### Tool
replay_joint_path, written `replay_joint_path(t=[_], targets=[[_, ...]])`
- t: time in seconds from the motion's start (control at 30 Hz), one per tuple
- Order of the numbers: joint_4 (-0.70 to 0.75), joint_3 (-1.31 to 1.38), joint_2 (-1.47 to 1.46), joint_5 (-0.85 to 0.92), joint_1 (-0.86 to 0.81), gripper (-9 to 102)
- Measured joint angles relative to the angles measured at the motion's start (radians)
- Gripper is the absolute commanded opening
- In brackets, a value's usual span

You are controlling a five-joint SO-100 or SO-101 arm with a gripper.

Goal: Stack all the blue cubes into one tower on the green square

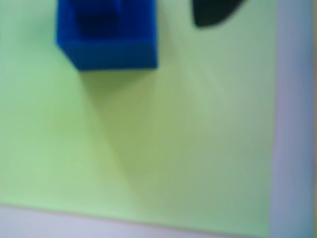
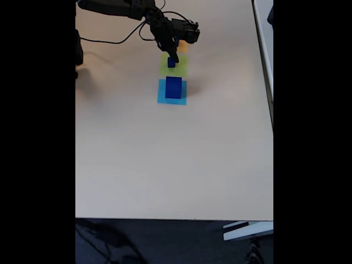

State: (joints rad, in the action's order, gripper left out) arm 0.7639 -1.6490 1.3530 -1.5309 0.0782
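Barely begun: small cube (image 2: 171, 62) on green square (image 2: 174, 66) near surface's (image 2: 165, 159) far edge, jaws at it, grip unclear; bigger cube (image 2: 173, 87) left on light-blue square (image 2: 172, 99).

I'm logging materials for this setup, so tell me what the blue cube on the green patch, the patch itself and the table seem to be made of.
The small blue cube: probably matte plastic or foam; flat even colour, no glare, though the wrist view is blurred. The green square: looks like thin matte paper or card; it lies flat with a crisp edge. The table: smooth pale beige, likely laminate, with a soft sheen.
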Motion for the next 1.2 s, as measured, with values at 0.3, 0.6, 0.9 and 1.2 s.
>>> replay_joint_path(t=[0.3, 0.6, 0.9, 1.2], targets=[[0.015, -0.020, 0.040, 0.029, -0.018, 19], [0.023, -0.020, 0.052, 0.046, -0.023, 18], [0.034, -0.021, 0.052, 0.052, -0.023, 18], [0.049, -0.023, 0.052, 0.067, -0.023, 18]])
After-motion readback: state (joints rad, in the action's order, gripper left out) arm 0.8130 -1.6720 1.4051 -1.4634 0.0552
